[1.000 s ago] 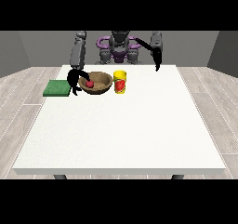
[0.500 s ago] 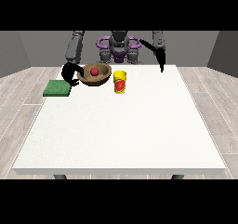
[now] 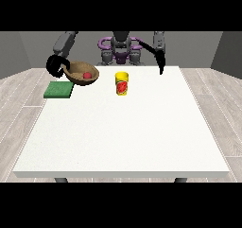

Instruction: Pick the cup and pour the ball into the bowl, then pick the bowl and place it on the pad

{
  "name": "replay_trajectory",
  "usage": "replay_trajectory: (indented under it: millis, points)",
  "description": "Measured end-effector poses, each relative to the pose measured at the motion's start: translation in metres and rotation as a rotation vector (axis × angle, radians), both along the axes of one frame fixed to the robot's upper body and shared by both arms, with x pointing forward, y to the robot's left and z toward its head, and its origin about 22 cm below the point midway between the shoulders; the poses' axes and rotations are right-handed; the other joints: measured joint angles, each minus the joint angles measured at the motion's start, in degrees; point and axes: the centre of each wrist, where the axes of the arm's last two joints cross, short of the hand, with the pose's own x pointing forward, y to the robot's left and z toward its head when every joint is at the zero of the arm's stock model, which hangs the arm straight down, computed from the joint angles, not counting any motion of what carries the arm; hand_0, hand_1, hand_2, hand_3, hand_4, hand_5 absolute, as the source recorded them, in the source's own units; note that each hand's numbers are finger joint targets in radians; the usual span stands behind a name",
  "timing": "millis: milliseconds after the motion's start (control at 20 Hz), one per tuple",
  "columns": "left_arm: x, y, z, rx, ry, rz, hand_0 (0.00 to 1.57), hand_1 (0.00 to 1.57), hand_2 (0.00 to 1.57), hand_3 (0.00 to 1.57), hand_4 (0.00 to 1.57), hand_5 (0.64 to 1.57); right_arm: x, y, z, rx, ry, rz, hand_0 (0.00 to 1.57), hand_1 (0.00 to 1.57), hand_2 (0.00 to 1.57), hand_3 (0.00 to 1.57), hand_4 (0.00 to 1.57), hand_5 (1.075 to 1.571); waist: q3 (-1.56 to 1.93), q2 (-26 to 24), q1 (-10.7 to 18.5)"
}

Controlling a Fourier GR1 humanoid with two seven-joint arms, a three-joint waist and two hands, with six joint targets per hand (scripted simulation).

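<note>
Now the hand at the view's left (image 3: 56, 67) curls round the rim of the bowl (image 3: 81, 74) and holds it tilted above the surface (image 3: 123, 127), just beside the pad (image 3: 59, 90). Inside lies the ball (image 3: 87, 75). Nearby, the cup (image 3: 122, 83) stands upright. Farther off, the hand at the view's right (image 3: 161, 65) hangs with fingers straight, holding nothing.

Robot hand (image 3: 56, 66) curled, raised.
</note>
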Motion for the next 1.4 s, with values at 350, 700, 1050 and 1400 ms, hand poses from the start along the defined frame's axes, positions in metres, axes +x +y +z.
replay_trajectory:
  millis: [350,700,1050,1400]
  points:
    - [0.01,-0.024,0.008,0.018,-0.078,-0.008,0.0,0.0,0.0,0.0,0.0,0.716,-0.002,-0.043,0.025,0.008,-0.07,-0.013,1.57,1.57,1.57,0.86,0.87,1.571,0.04,4.9,0.3]
    - [0.018,-0.045,0.046,0.033,-0.235,-0.05,0.0,0.0,0.0,0.0,0.0,0.699,-0.025,-0.109,0.044,0.043,-0.191,-0.069,1.57,1.57,1.57,0.31,0.86,1.57,0.12,14.0,3.3]
    - [0.01,-0.058,0.088,0.048,-0.406,-0.053,0.0,0.0,0.0,0.0,0.0,0.699,-0.033,-0.145,0.071,0.077,-0.356,-0.098,1.57,1.57,1.57,0.0,0.84,1.57,0.19,23.3,4.0]
    - [-0.012,-0.053,0.109,0.058,-0.482,-0.036,0.0,0.0,0.0,0.0,0.0,0.684,-0.034,-0.163,0.096,0.096,-0.436,-0.109,1.57,1.57,1.57,0.0,0.43,1.57,0.19,27.2,3.5]
